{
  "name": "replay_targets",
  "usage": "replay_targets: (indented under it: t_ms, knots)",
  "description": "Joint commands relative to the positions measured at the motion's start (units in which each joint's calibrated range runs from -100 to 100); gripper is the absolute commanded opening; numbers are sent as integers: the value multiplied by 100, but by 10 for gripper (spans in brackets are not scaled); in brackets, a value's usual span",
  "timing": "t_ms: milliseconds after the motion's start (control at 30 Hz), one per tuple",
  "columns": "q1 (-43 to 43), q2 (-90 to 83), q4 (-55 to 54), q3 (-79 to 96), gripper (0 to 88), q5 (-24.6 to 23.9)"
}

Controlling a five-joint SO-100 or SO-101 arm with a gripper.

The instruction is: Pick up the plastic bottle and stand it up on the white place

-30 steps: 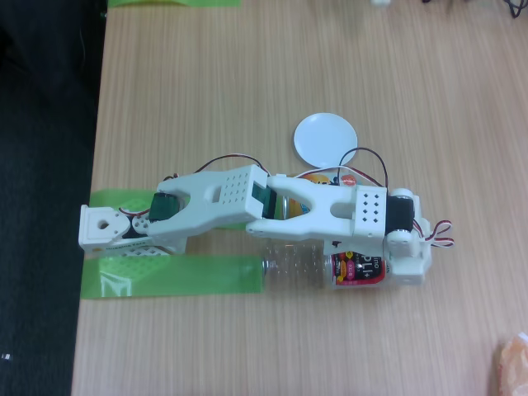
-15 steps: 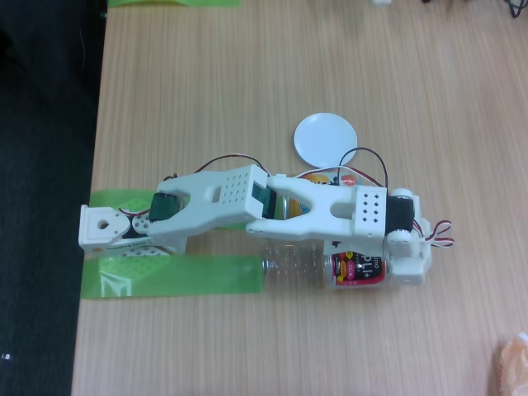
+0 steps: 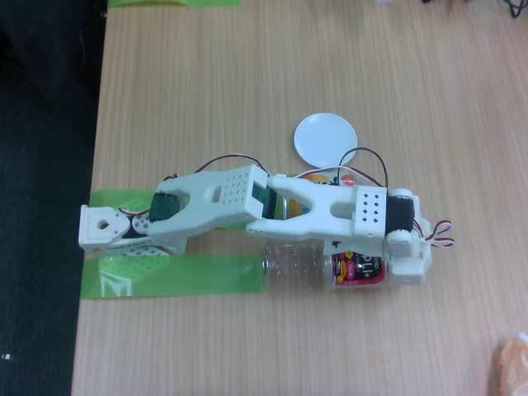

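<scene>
1. Fixed view, looking down: a white robot arm (image 3: 247, 202) stretches from its base at the left edge of a wooden tabletop (image 3: 247, 74) toward the right, above strips of green tape (image 3: 177, 276).
2. The plastic bottle (image 3: 318, 268) lies on its side on the tabletop, directly under the arm's far end. Its clear ribbed body points left and its red, black and yellow label sits to the right.
3. The claw (image 3: 404, 264) is at the arm's right end, right over the label end of the bottle. The wrist housing hides its fingers, so it cannot be told whether it is wide, narrow or gripping the bottle.
4. The white place (image 3: 325, 138), a small round disc, lies flat on the tabletop above the arm in this view, apart from the bottle.
5. Part of an orange-labelled object (image 3: 318, 177) peeks out beneath the forearm, near the disc.
</scene>
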Motion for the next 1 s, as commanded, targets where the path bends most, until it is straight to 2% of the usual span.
replay_targets:
  t_ms: [0, 467, 733, 967]
  knots:
    - [7, -48, -11, -245, 266, -2]
    - [0, -57, -19, -245, 267, -18]
    - [0, -40, -509, -245, 267, -29]
    - [-45, -31, -517, -163, 266, -34]
